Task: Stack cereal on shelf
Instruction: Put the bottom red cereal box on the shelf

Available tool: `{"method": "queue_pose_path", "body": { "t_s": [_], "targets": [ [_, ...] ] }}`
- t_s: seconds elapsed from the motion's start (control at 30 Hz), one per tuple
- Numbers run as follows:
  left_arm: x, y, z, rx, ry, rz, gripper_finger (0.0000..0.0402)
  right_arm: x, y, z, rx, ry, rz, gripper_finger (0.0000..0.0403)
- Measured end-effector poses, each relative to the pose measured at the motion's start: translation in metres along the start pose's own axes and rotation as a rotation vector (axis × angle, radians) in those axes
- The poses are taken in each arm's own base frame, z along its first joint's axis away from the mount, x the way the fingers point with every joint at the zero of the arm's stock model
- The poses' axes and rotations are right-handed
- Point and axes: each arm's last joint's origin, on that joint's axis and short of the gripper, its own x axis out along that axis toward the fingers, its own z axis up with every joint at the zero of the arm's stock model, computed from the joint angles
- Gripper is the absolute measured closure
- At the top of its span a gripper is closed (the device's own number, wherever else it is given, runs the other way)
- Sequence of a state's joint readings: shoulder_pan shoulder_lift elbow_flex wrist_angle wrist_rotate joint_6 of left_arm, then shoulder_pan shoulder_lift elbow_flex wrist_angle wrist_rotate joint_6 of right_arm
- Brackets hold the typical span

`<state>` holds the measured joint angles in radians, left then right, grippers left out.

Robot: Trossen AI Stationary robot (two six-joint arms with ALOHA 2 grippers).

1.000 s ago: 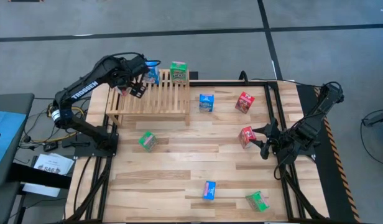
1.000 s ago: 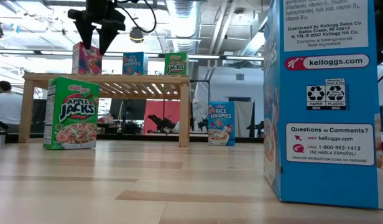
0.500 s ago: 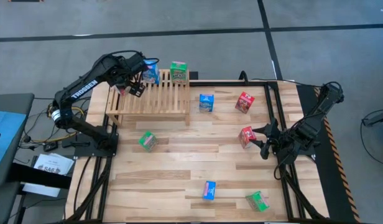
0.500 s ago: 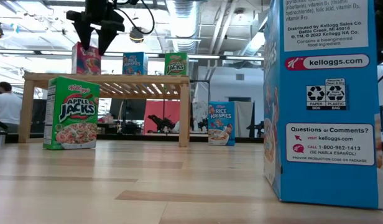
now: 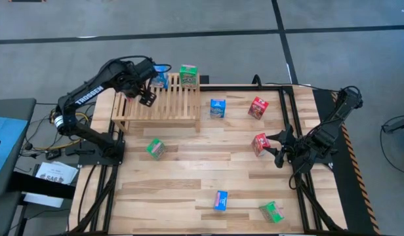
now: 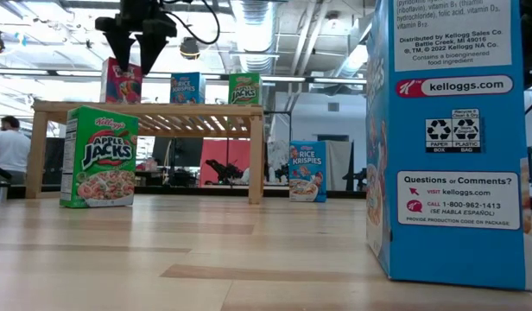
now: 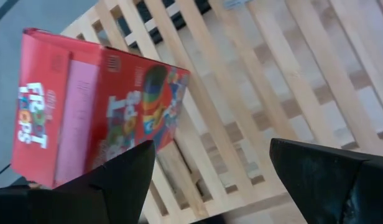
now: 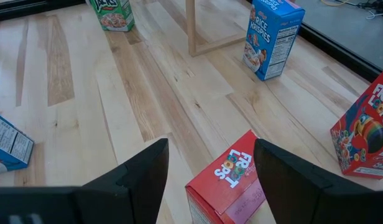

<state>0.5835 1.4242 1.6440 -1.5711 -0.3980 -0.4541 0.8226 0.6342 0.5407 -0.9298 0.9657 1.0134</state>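
Observation:
The shelf stands at the table's far left. On its slats stand three cereal boxes: a red one at its left end, a blue one and a green one. My left gripper hangs open just above the shelf's left end. In the left wrist view the red box stands beside one finger, and no touching shows. At the table's right my right gripper waits open. Another red box stands on the planks just ahead of its fingers.
Loose boxes stand on the planks: blue and red right of the shelf, green in front of it, blue and green near the front edge. A person sits beyond the table.
My left gripper has turned a little above the shelf's left end and stays open. The boxes stand where they stood.

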Motion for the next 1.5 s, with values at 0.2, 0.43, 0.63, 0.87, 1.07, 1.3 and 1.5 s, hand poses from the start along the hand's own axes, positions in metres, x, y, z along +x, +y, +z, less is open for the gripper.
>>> {"method": "queue_pose_path", "body": {
  "t_s": [0.2, 0.43, 0.63, 0.87, 1.07, 1.3, 1.5],
  "targets": [
    [-0.004, -0.005, -0.006, -0.021, -0.014, -0.017, 0.0093, 0.0, 0.0, 0.0, 0.0, 0.0, 0.0, 0.0142],
    [-0.004, 0.002, -0.039, -0.049, -0.013, -0.024, 0.0093, 0.0, 0.0, 0.0, 0.0, 0.0, 0.0, 0.0142],
    [-0.002, 0.01, -0.055, -0.083, -0.035, -0.003, 0.0093, 0.0, 0.0, 0.0, 0.0, 0.0, 0.0, 0.0142],
    [0.001, 0.006, -0.048, -0.075, -0.098, -0.006, 0.0093, 0.0, 0.0, 0.0, 0.0, 0.0, -0.001, 0.0142],
    [0.002, 0.003, -0.043, -0.071, -0.139, 0.011, 0.0093, 0.0, 0.0, 0.0, 0.0, 0.0, 0.0, 0.0142],
    [0.005, 0.009, -0.04, -0.103, -0.15, 0.045, 0.0093, 0.0, 0.0, 0.0, 0.0, 0.0, -0.001, 0.0142],
    [0.007, 0.015, -0.037, -0.131, -0.14, 0.062, 0.0093, 0.0, 0.0, 0.0, 0.0, 0.0, 0.0, 0.0142]
  ]
}}
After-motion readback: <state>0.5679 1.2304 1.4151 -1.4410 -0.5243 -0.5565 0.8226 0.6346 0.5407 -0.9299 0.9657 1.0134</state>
